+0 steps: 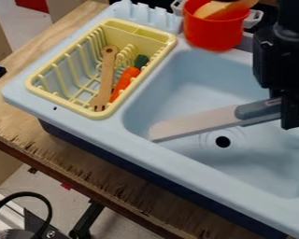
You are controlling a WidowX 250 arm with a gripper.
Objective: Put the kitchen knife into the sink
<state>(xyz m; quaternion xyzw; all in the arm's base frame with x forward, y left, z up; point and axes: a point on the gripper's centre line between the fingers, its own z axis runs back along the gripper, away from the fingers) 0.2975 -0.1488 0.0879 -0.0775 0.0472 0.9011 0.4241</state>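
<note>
At the right edge, the black gripper (291, 111) hangs over the light blue sink (136, 109), shut on the kitchen knife (199, 123) at the end of its grey handle. The knife lies nearly level across the view above the basin, its pale blade pointing left and a little down. Its tip is by the basin's front left wall, and whether it touches there I cannot tell. The handle's right end is hidden at the gripper.
A yellow dish rack (38, 77) on the left holds a wooden fork-like utensil (106, 74) and a toy carrot (125, 80). At the back stands a red pot (214, 35) with a wooden utensil in it. The wooden table's edge (83, 184) runs along the front.
</note>
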